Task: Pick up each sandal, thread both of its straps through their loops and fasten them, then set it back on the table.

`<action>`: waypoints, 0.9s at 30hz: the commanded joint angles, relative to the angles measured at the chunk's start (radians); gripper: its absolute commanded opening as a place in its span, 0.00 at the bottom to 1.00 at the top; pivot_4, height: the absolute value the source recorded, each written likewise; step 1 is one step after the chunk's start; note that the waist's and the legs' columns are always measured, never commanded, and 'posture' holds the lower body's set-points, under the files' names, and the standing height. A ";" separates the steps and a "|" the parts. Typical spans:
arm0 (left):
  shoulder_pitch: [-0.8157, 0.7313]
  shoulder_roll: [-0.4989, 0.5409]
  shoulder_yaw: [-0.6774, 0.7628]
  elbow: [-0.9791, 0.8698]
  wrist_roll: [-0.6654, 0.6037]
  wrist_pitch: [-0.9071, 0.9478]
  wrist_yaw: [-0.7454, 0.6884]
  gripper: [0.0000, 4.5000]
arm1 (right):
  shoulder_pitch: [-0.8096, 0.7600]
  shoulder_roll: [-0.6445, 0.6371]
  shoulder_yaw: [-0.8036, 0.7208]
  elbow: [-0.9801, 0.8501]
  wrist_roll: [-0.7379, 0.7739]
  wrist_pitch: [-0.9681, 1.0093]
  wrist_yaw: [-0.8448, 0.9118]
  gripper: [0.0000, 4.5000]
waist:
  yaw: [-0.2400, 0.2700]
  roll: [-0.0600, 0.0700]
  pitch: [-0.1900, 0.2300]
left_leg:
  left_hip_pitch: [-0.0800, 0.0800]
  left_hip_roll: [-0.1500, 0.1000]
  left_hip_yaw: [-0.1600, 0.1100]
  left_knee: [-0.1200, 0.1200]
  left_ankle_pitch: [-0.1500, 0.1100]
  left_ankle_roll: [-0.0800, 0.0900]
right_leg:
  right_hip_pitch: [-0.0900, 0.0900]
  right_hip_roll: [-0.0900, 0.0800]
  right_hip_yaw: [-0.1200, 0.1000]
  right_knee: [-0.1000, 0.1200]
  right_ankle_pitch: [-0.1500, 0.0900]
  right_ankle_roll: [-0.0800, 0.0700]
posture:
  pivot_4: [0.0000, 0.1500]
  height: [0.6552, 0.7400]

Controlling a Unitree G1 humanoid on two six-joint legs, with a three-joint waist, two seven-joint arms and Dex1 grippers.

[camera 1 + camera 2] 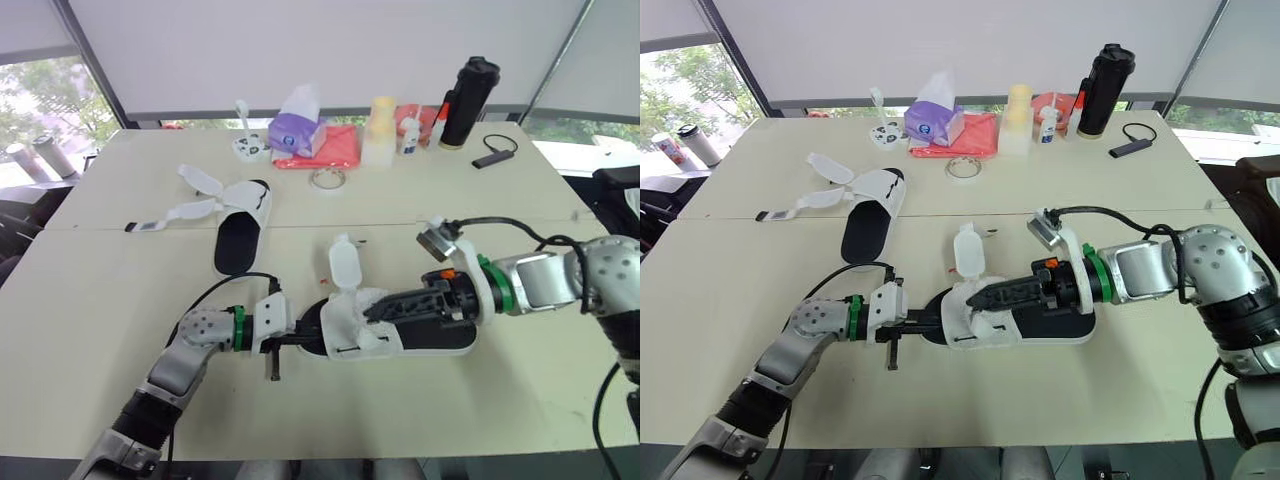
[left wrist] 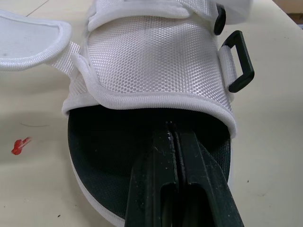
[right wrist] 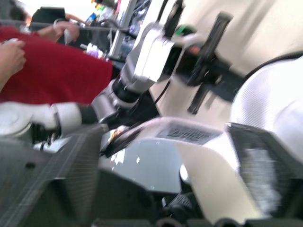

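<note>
1. The bench (image 1: 120,300) carries both sandals.
2. The near sandal (image 1: 430,340) lies flat on its sole in front of me, between my two arms.
3. The far sandal (image 1: 240,235) lies well apart, further back to the left, with its straps splayed open.
4. My right fingers (image 1: 400,303) lie over the near sandal's white upper. They are spread, with a white flap between them.
5. My left fingers (image 2: 163,161) are pressed together, their tips poked into the sandal's open end, over the black insole.
6. One strap (image 1: 343,265) stands up, unfastened.
7. A black loop (image 2: 240,61) sits empty at the upper's side.
</note>
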 commanded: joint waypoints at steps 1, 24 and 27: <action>0.016 0.010 -0.007 0.003 0.013 0.021 0.005 0.00 | -0.087 0.059 -0.072 0.092 -0.022 -0.017 -0.017 0.98 | 0.000 0.000 0.000 | 0.000 0.000 0.000 0.000 0.000 0.000 | 0.000 0.000 0.000 0.000 0.000 0.000 | 1.00 1.00; 0.009 0.004 -0.011 0.005 0.012 0.026 -0.003 0.00 | 0.000 -0.076 -0.076 -0.339 -0.801 -0.155 0.580 0.98 | -0.001 0.002 0.000 | -0.002 -0.001 0.000 0.001 0.000 0.001 | -0.002 0.001 -0.002 0.002 0.003 0.005 | 1.00 1.00; 0.005 0.001 -0.011 0.012 0.012 0.026 -0.003 0.00 | 0.014 -0.065 -0.047 -0.418 -0.861 -0.179 0.607 0.98 | 0.000 0.002 0.000 | -0.002 -0.001 0.000 0.000 0.000 0.001 | -0.002 0.001 -0.002 0.001 0.003 0.006 | 1.00 1.00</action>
